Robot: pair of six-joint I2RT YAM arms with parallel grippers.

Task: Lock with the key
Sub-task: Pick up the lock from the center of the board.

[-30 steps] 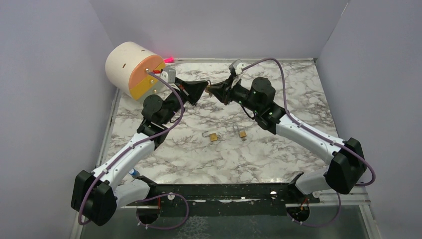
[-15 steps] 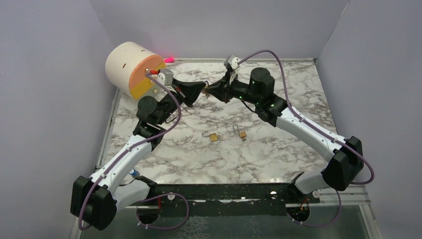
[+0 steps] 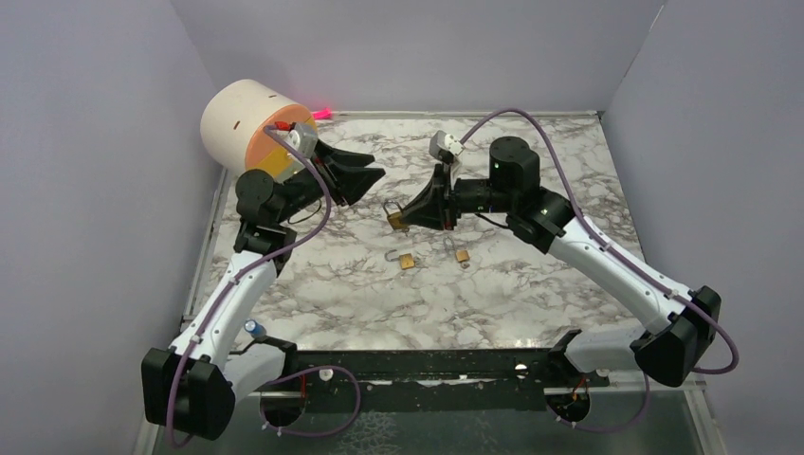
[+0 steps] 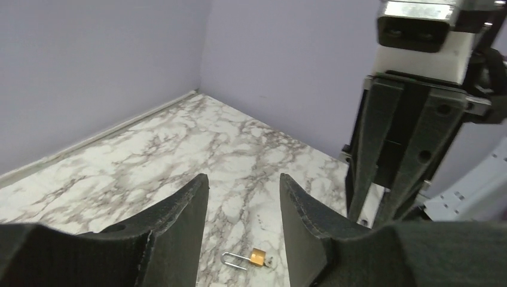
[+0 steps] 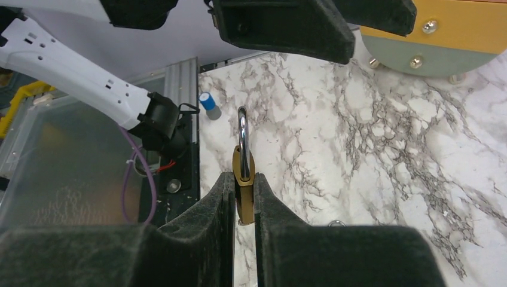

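Marble table, lavender walls on three sides. The right gripper is closed narrow on the brass body of a padlock, held aloft over mid-table. The left gripper is about half open and still opening, empty, raised nearby. The padlock's long axis runs across the fingers, shackle leading off to one side (edge-on; latched or not, cannot tell). No key identified. Judged step: lock presented. The next move needs a key aligned to the keyway, which the grip hides. A loose padlock and a second loose padlock lie below.
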